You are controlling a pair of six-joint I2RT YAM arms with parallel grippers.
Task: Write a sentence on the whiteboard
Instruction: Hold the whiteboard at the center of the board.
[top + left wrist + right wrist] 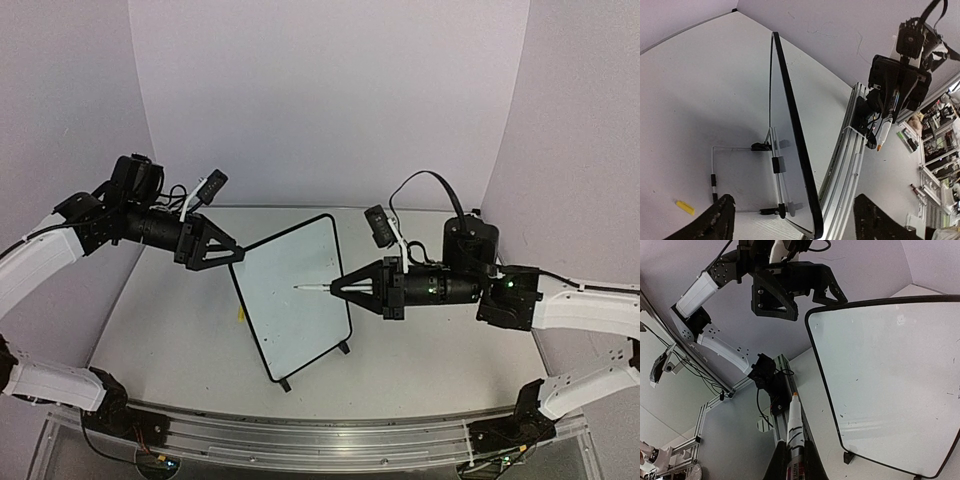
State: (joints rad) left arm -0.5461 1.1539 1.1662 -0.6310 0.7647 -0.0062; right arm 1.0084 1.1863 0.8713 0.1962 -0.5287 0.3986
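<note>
The whiteboard stands upright mid-table, turned at an angle on its black feet. Its face carries only a few dark specks; no handwriting shows, so the sentence is not visible. My left gripper is open at the board's upper left corner, its fingers wide apart with the board's black edge between them. My right gripper is shut on a white marker with an orange-yellow tip. The marker points at the board's face, its tip a short way off the surface.
A small yellow cap lies on the table behind the board, near its wire stand. An aluminium rail runs along the near table edge. Pale walls close in the back and both sides.
</note>
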